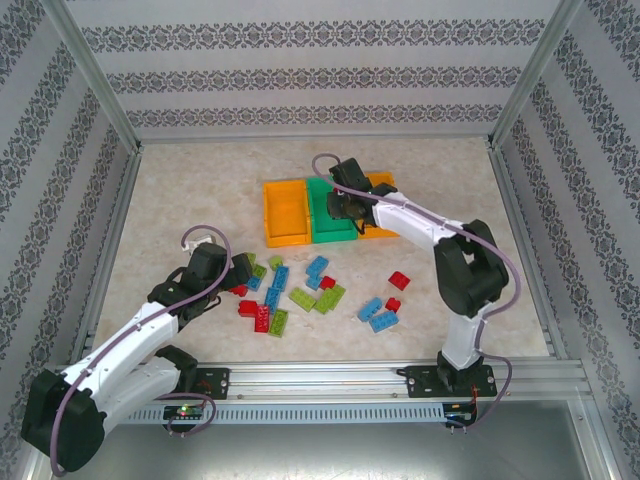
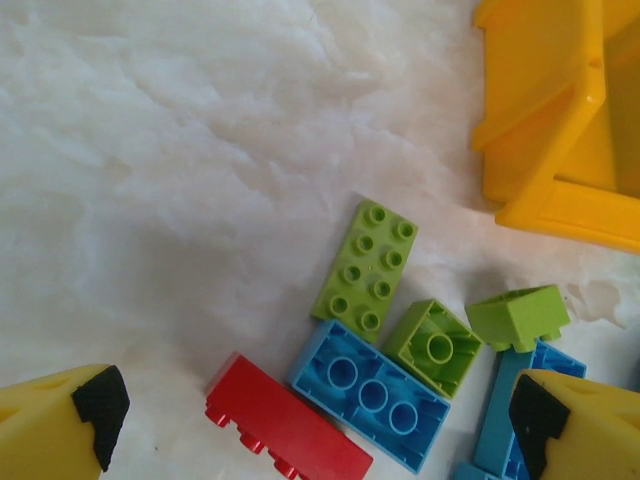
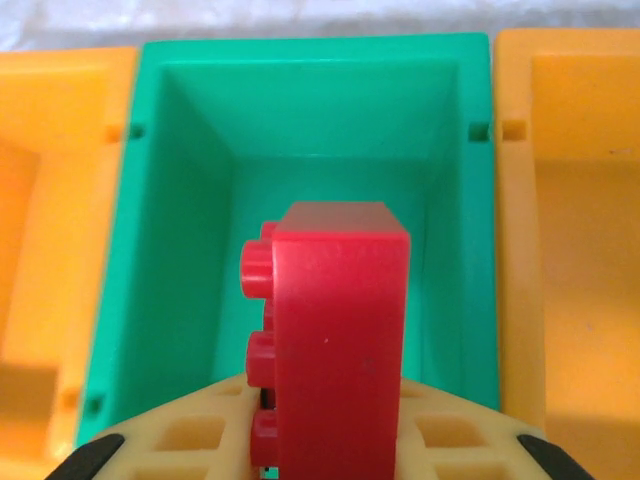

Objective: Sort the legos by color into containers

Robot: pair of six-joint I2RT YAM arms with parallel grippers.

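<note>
Sorting in progress, seen as one brick hangs above the containers. The right tool (image 1: 347, 203) is clenched on a red lego (image 3: 338, 340), gripped at its lower end so that most of the brick stands out beyond the fingers. It is carried on its side, studs to the left in the wrist view, and hangs over the green bin (image 3: 300, 120), between the two orange bins (image 3: 60, 200) (image 3: 580, 250). The left tool (image 1: 235, 275) is released, its black pads (image 2: 100, 410) spread wide above the loose legos (image 1: 300, 290) scattered on the desk (image 1: 200, 200), in front of the bins. Beneath it lie a lime brick (image 2: 365, 270), a blue brick (image 2: 370, 395) that the lime one touches, and a red brick (image 2: 285, 435) just beside the blue one. The bricks look to be hard, hollow, glossy plastic: probably very light, stiff enough to take a firm squeeze without harm, yet smooth enough to slide or twist out of a shallow pinch. The best hold is likely across two flat, opposite side walls, with the pads low and centred, rather than on the studded face. Crowded neighbours, such as the blue and lime pair, leave little room for a finger; the outermost brick seems the easier pick.
</note>
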